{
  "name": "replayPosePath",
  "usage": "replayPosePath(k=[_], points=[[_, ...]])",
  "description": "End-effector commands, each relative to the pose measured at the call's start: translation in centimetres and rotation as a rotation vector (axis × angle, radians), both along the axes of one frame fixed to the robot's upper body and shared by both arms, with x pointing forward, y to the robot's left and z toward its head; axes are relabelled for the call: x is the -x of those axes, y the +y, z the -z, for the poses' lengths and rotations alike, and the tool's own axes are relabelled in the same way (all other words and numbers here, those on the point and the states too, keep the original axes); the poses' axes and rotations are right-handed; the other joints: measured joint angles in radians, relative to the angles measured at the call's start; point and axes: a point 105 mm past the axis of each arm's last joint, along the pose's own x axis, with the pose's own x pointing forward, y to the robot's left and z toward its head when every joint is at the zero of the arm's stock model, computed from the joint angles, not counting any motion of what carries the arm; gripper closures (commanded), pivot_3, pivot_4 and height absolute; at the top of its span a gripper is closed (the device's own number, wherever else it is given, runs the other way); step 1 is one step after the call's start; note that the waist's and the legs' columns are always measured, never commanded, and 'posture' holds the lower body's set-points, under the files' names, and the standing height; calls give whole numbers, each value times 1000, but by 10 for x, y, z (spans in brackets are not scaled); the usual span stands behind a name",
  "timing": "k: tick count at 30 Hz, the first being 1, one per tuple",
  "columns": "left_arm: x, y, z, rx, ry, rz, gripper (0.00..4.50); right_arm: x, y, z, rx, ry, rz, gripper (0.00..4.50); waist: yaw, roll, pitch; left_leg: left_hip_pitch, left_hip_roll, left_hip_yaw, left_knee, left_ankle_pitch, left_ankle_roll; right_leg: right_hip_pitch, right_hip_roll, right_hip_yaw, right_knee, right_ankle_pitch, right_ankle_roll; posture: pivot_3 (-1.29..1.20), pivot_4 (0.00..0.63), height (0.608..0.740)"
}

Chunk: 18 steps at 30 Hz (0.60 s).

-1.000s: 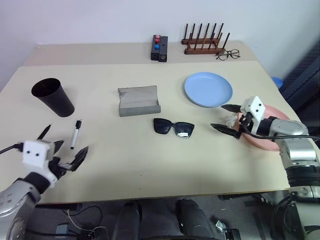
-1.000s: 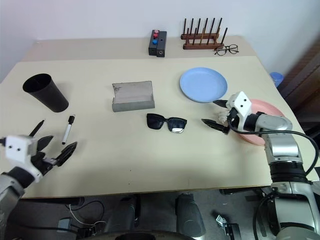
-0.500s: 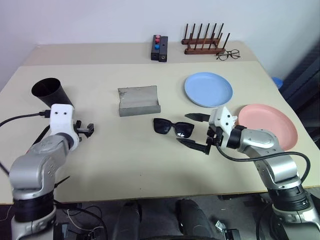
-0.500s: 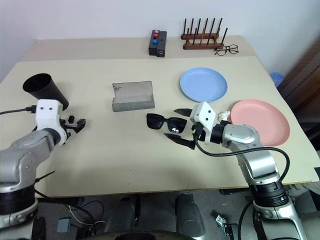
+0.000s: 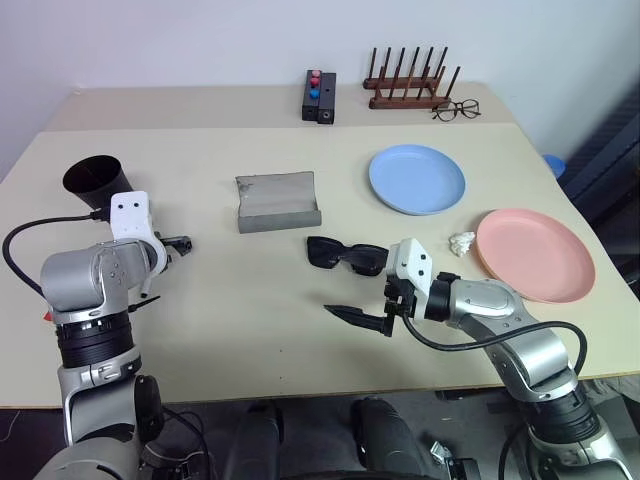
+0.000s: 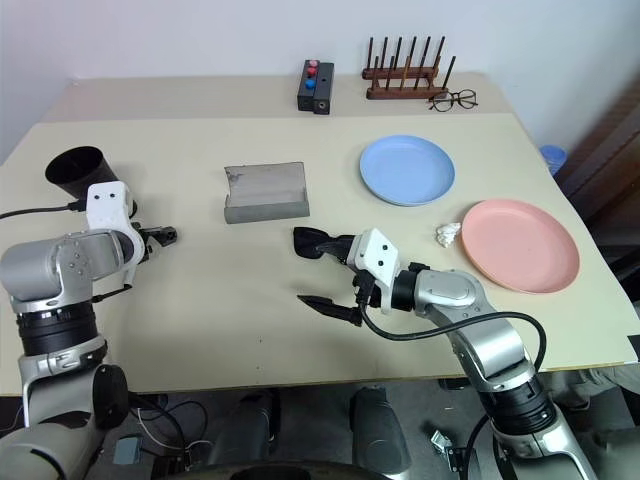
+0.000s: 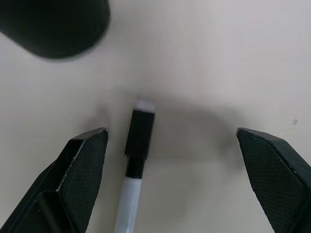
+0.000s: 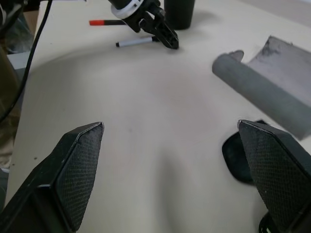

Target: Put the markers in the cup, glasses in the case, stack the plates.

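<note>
The black cup (image 5: 95,181) stands at the table's left. Just in front of it my left gripper (image 7: 170,135) points down, open, with the white marker (image 7: 138,145) lying on the table between its fingers, nearer one of them. The red marker (image 8: 107,22) lies beside it. The black glasses (image 6: 318,243) lie mid-table in front of the open grey case (image 5: 278,202). My right gripper (image 5: 336,287) is open, pointing left, one finger over the glasses, the other nearer the front edge. The blue plate (image 5: 416,179) and pink plate (image 5: 535,254) lie apart on the right.
A crumpled white scrap (image 5: 461,243) lies between the pink plate and the glasses. On the back table stand a black box with red and blue buttons (image 5: 319,96), a wooden peg rack (image 5: 408,88) and clear spectacles (image 5: 456,109).
My left gripper sank from the table's front edge and tipped down over the white marker. My right gripper swept left from the pink plate to the glasses. Both stayed open.
</note>
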Motion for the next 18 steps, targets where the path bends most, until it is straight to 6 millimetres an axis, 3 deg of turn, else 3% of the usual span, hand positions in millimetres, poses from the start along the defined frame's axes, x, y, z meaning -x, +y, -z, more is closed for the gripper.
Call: replayPosePath(k=[1,2,9,11,13,16,18], points=[[5,6,2,-3,54,-5,682,5,3,-11,-26,-50,-11,0,-2,0,0,0,0,0,0,0,0,0,0,0,0,0,0,0,150,740],[5,8,2,-11,59,-9,964,4,3,-11,-27,-51,-9,0,-2,0,0,0,0,0,0,0,0,0,0,0,0,0,0,0,150,740],[7,14,0,-32,51,-32,4422,4,4,-9,-28,-46,-9,0,0,0,0,0,0,0,0,0,0,0,0,0,0,0,0,0,150,740],[2,16,-9,-49,-25,-41,4472,4,4,-9,-28,-45,-10,0,0,0,0,0,0,0,0,0,0,0,0,0,0,0,0,0,150,740],[-7,17,-39,-197,-228,-27,4472,3,4,-8,-27,-45,-10,0,0,0,0,0,0,0,0,0,0,0,0,0,0,0,0,0,150,740],[-9,-9,-74,-207,-492,128,4472,1,4,-9,-26,-52,-12,0,2,-1,0,0,0,0,0,0,-1,0,0,0,0,0,0,0,150,740],[-1,-24,-111,-154,-723,221,4472,-7,8,-17,-44,-93,0,0,6,0,0,0,0,0,0,0,-1,0,0,0,0,0,0,0,150,740]])
